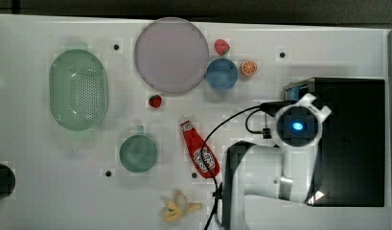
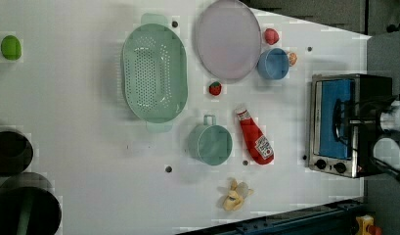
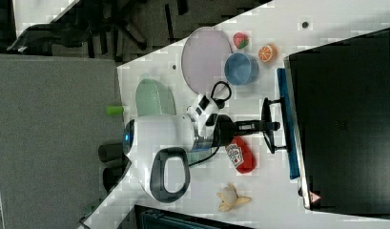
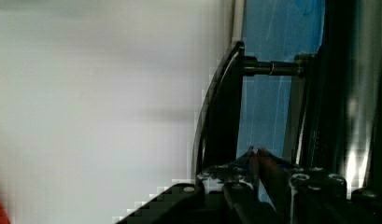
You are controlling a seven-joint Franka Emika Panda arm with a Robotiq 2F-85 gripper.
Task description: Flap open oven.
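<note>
Black jaws (image 4: 256, 156) clenched nearly together beside the boxy oven's (image 3: 345, 119) curved metal handle (image 4: 221, 107), blue glass behind.

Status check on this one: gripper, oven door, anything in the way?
Gripper at the oven door handle, fingers nearly shut beside it. Door looks closed. Ketchup bottle lies just below the arm.

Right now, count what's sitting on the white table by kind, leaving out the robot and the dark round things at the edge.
Fruit: 5
Cups and bowls: 2
Colander: 1
Plate: 1
Ketchup bottle: 1
Toaster oven: 1
Total: 11
</note>
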